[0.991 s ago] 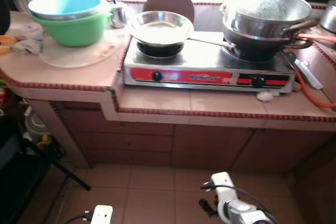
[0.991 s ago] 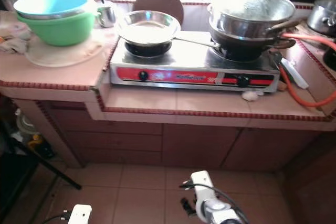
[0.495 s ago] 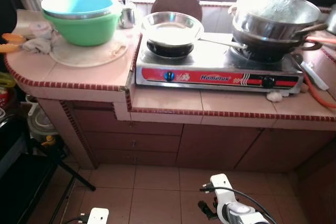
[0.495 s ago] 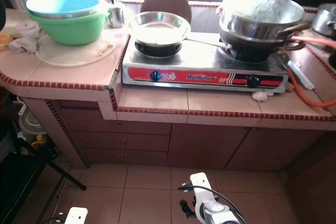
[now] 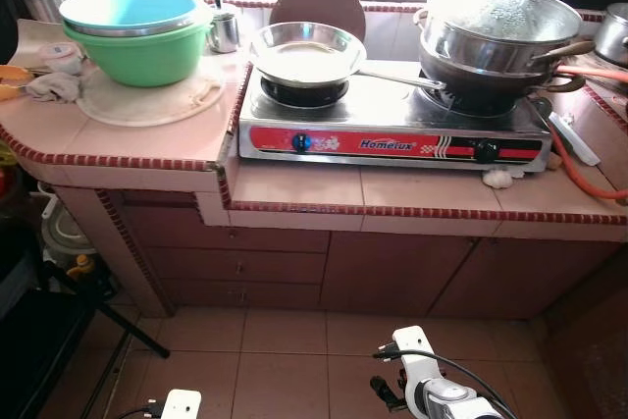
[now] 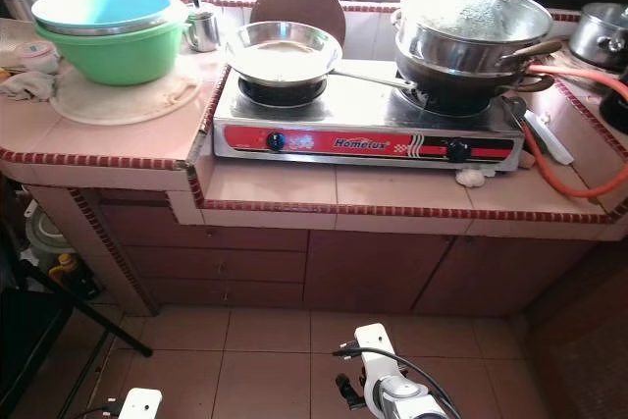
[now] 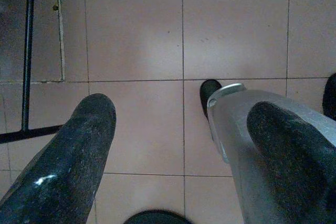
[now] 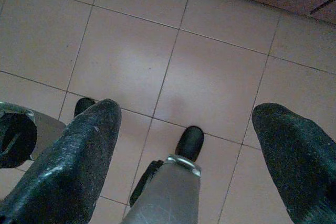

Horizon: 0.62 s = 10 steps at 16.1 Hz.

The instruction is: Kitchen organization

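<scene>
One two-burner stove (image 5: 392, 130) sits on the table (image 5: 147, 139); two stacked bowls (image 5: 137, 31), blue inside green; one pan (image 5: 306, 54); one lidded pot (image 5: 500, 22); left claw (image 7: 178, 145) and right claw (image 8: 184, 145) hang open.

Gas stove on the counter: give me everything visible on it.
The gas stove is a two-burner tabletop unit with a shiny steel top and a red and black front strip marked Homelux, carrying two dark knobs. It sits level on the pink tiled counter, below the window. A steel frying pan rests on its left burner, handle pointing right. On the right burner a dark wok carries a lidded steel pot. No flame can be seen. An orange hose curves beside its right end.
</scene>
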Tool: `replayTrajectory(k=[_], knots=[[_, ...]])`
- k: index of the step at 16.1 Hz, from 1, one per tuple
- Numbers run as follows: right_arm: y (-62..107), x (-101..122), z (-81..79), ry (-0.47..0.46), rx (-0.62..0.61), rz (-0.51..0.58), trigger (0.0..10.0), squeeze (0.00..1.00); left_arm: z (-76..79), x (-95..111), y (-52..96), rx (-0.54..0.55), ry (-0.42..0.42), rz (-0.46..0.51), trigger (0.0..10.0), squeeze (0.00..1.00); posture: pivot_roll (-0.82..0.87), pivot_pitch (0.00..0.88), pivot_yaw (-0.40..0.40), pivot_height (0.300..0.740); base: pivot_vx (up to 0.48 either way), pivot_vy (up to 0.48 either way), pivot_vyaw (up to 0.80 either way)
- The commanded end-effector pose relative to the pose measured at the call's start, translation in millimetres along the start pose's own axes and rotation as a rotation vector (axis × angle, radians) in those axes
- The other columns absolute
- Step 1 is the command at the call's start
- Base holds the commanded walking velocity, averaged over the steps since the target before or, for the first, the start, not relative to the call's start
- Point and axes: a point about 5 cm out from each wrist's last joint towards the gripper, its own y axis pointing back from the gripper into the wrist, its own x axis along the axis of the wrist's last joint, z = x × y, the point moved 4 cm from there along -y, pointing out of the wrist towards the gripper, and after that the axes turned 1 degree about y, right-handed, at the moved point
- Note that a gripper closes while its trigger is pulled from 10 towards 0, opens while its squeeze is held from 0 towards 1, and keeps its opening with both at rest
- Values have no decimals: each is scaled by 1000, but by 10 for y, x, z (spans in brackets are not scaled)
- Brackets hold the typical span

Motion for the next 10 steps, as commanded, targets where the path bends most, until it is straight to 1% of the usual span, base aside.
replayTrajectory(k=[1,2,10], knots=[[5,-7,22,8,-3,0,10000,0,65,-139,16,-14,10,-46,10000,0,-28,5,-4,740,0,0,0],[5,-10,21,9,-3,-1,10000,0,63,-148,17,-15,2,-50,10000,0,-28,6,-3,740,0,0,0],[2,-7,6,10,-2,1,10000,0,46,-141,15,-11,-26,-53,10000,0,-31,6,0,740,0,478,0]])
